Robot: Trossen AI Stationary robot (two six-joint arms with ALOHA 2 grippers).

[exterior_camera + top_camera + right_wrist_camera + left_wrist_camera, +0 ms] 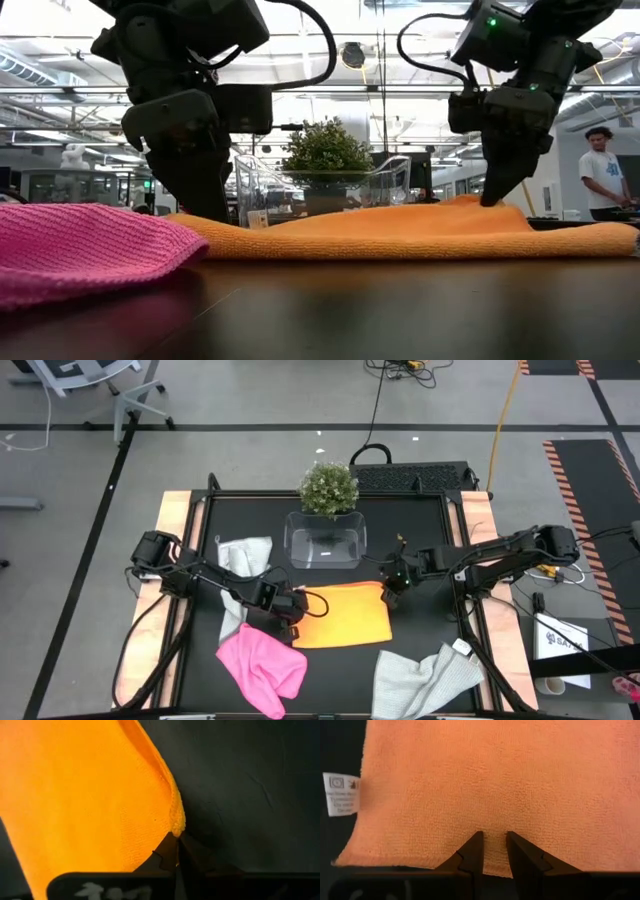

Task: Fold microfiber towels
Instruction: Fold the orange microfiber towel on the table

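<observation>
Jaws of the left gripper [494, 851] are seen part open over the orange towel's [345, 615] left edge; the right gripper [176, 840] is clenched on its far right corner. Towel lies mid-worktop. Folding is judged underway; a coordinated lift is called for.

black table [420, 650], towels [345, 615], tub [325, 542], plant [328, 488]

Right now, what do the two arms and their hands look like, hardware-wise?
Both arms are dark, near-black jointed links with black cables looping alongside. The left hand ends in two dark wedge-shaped fingers tapering to points. The right hand has the same tapered dark fingers, and its wrist block shows a small green light.
</observation>
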